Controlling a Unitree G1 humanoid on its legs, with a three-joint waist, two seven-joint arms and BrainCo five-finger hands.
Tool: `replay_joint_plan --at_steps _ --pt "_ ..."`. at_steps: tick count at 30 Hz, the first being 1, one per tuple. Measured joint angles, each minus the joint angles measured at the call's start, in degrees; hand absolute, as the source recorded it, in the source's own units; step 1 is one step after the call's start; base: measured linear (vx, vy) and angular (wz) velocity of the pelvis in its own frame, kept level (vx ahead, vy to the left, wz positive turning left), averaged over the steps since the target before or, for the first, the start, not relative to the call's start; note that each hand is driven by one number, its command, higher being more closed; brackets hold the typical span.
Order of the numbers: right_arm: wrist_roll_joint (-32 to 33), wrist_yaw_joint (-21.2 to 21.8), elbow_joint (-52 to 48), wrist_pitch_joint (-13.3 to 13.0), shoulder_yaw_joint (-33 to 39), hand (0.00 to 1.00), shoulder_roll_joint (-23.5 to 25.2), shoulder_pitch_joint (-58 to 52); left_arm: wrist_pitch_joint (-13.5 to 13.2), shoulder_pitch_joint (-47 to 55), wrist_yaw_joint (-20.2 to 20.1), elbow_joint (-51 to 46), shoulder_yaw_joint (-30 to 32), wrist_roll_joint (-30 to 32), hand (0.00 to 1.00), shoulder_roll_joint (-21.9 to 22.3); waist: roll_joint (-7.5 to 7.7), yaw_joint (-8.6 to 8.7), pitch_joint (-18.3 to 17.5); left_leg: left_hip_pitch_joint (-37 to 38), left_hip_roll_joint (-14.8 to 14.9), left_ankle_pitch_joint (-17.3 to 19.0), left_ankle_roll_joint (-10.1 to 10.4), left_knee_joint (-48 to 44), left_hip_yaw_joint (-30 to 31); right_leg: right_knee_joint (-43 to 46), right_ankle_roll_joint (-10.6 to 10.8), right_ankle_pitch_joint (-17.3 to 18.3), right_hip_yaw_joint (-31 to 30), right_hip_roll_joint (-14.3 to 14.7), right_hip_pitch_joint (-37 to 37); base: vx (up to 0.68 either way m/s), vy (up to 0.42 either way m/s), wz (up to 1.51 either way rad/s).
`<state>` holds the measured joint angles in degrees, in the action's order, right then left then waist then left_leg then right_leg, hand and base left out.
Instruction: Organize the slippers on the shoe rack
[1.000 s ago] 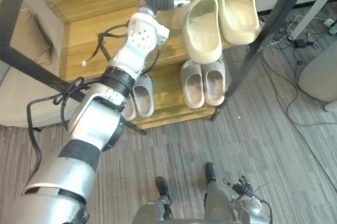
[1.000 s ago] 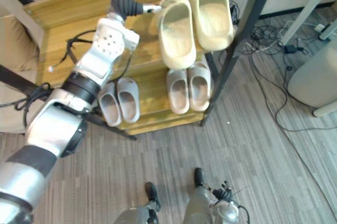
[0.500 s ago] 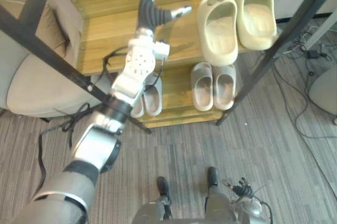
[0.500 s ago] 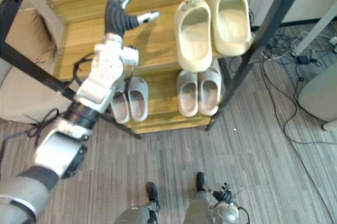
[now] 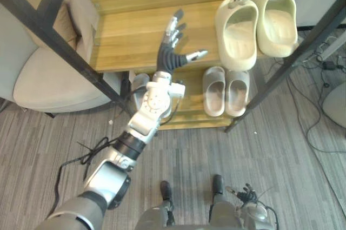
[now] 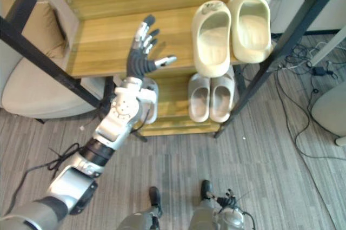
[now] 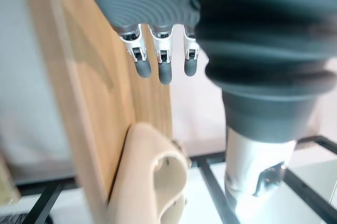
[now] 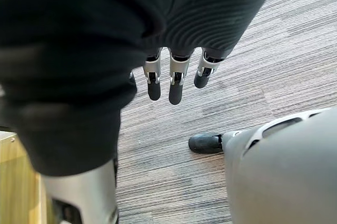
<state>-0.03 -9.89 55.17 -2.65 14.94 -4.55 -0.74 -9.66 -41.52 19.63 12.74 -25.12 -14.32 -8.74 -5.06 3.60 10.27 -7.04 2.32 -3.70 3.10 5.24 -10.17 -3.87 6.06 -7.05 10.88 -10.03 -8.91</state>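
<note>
over the shoe rack [image 5: 130, 35], the left robot hand [image 5: 167, 58] hangs spread, apparently empty.

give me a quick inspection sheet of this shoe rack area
surface: wooden upper shelf of a black-framed rack, its left part bare
job's things: cream slippers paired on the upper shelf's right; small grey slippers paired below them; another grey pair on the lower shelf, partly hidden by the left arm
clutter: nothing seen
hands: left hand open, fingers spread above the upper shelf, holding nothing; right hand open, low over the floor
cables: loose cables on the floor right of the rack
surroundings: cushioned seat left of the rack; striped grey floor
</note>
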Motion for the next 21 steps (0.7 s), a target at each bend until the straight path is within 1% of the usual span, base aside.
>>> replay_joint_plan --at_steps 3,4,6,9,13,19,21 --pt "0.0 0.0 0.1 0.0 -0.1 0.0 0.0 0.0 0.0 0.3 -0.3 0.2 -1.4 0.0 0.0 0.9 0.11 0.03 -0.1 0.0 0.1 -0.1 0.0 0.1 0.1 0.0 0.1 0.0 0.0 0.0 0.0 0.0 0.0 0.0" --pt "0.0 0.0 0.2 0.0 -0.7 0.0 -0.1 0.0 0.0 0.9 -1.1 0.4 -2.1 0.0 0.0 1.1 0.19 0.14 -0.4 0.0 0.1 -0.1 0.0 0.2 0.0 0.0 0.1 0.1 0.0 0.0 -0.2 0.0 0.0 0.0" --pt "0.0 0.0 0.5 0.1 -1.1 0.0 -0.2 0.0 0.0 1.9 -1.4 0.7 -3.1 0.0 0.0 1.4 0.26 0.26 -1.1 -0.1 0.1 -0.3 0.0 0.6 0.0 0.2 0.1 0.2 0.0 0.0 -0.6 0.0 0.0 0.0" --pt "0.0 -0.1 0.3 0.4 -1.3 0.0 -0.2 0.0 -0.4 1.9 -2.2 1.9 -3.2 0.1 0.0 2.1 0.46 0.31 -1.3 -0.3 -0.1 -0.3 0.0 0.6 -0.1 0.2 0.1 0.2 0.1 0.1 -0.7 0.0 0.0 0.0" --pt "0.0 -0.2 0.4 0.4 -1.6 0.0 -0.2 0.1 -1.1 1.9 -2.2 2.2 -3.5 0.1 0.0 2.9 0.65 0.31 -1.4 -0.7 0.1 -0.3 0.1 0.6 0.0 0.2 0.1 0.2 0.0 0.0 -1.2 0.02 -0.001 0.01" --pt "0.0 -0.2 0.2 0.4 -1.6 0.0 -0.1 0.1 -1.3 1.5 -2.2 2.7 -4.3 0.1 0.0 4.0 0.7 0.44 -1.5 -0.8 0.2 -0.3 0.1 0.6 -0.2 0.2 0.1 0.2 0.0 0.0 -1.4 0.0 0.0 0.0" --pt "0.0 -0.2 0.0 0.4 -1.6 0.0 -0.1 0.0 -1.3 0.7 -2.1 3.5 -6.0 0.1 0.0 4.3 0.71 0.46 -1.5 -0.8 0.2 -0.3 0.1 0.6 -0.3 0.3 0.1 0.2 -0.2 0.0 -1.5 0.0 0.0 0.0"
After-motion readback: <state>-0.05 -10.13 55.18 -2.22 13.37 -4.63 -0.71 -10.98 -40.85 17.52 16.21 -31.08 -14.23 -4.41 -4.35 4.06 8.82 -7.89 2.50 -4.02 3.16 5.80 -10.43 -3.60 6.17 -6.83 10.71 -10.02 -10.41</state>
